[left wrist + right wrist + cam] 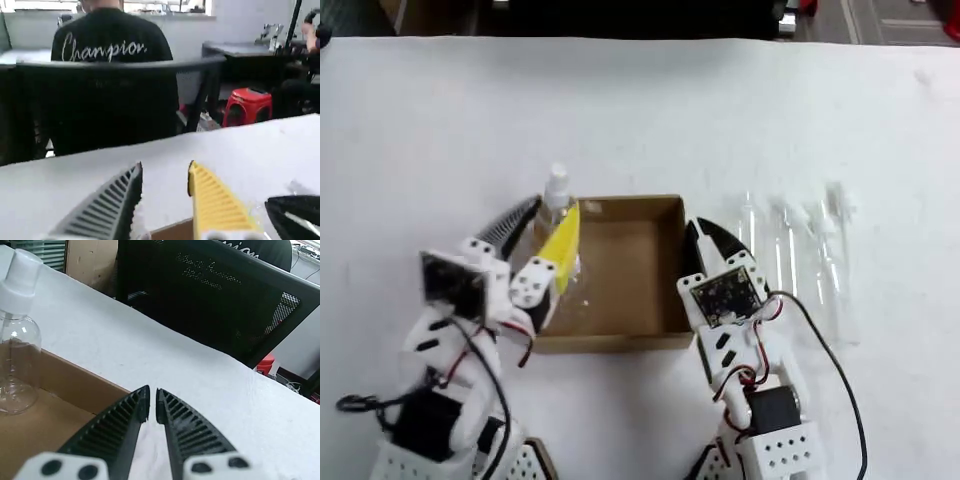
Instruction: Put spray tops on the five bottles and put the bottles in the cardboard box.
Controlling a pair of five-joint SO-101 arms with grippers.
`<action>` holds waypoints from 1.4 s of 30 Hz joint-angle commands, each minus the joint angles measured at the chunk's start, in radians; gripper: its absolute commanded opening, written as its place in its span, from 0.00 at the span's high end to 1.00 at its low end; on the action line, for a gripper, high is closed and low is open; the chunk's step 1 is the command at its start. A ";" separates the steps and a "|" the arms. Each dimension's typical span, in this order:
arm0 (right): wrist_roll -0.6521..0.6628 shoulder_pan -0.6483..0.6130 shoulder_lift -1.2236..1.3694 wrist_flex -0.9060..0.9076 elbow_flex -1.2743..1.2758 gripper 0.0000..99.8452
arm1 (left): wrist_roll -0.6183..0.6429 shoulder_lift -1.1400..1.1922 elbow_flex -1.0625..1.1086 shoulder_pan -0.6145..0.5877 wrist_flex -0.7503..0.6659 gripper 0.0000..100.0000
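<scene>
The two arms sit at the near edge of the white table [620,110], with the cardboard box [610,342] open on the table between them.

The left claw [165,172] points across the box's near left side. Its grey finger [107,210] and yellow finger [215,205] are spread, with a clear gap between the tips. In the high view the bottle [556,212] shows between these two fingers. Whether either finger touches it cannot be told.

The bottle is clear and stands upright on the box floor, in the far corner on the left arm's side. A white spray top is already on its neck.

The right claw [152,397] has black ribbed fingers pressed together, with only a sliver between the tips and nothing between them. It hangs just outside the box wall on the right arm's side, near the far corner, pointing away from the arm.

Farther to the right, well apart from the box, the loose spray tops [838,203] lie in a row on the table, their thin tubes running back toward the near edge. How many there are is hard to tell.

Beyond the table's far edge stands a black mesh chair [210,295], with a red stool [248,105] on the floor behind it.
</scene>
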 commanded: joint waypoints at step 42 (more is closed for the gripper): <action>0.003 -0.081 0.001 0.202 -0.133 0.99 | 0.054 0.653 0.086 -0.516 -0.404 0.86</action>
